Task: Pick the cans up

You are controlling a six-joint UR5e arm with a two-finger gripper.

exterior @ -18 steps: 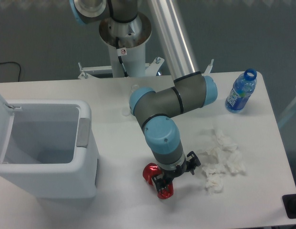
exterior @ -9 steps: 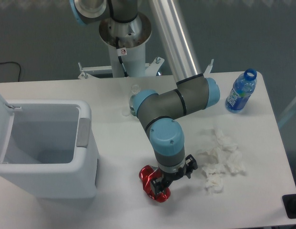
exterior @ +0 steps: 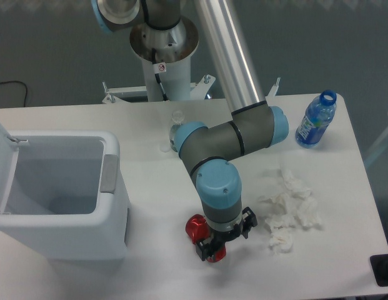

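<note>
A crushed, shiny red can lies on the table near the front edge, just right of the white bin.

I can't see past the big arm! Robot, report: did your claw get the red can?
Claw open above red can, no grip yet. Can on table. Tissues nearby, not blocking.

Table carries everything. Bin at left edge, lid open to its left. Can near front edge, about midway, right of bin, under the arm's wrist. Gripper open above the can, not touching it yet. Tissues right of can, toward right edge, well apart from bin. Bottle upright at back right corner, behind tissues. Arm base behind the back edge.
</note>
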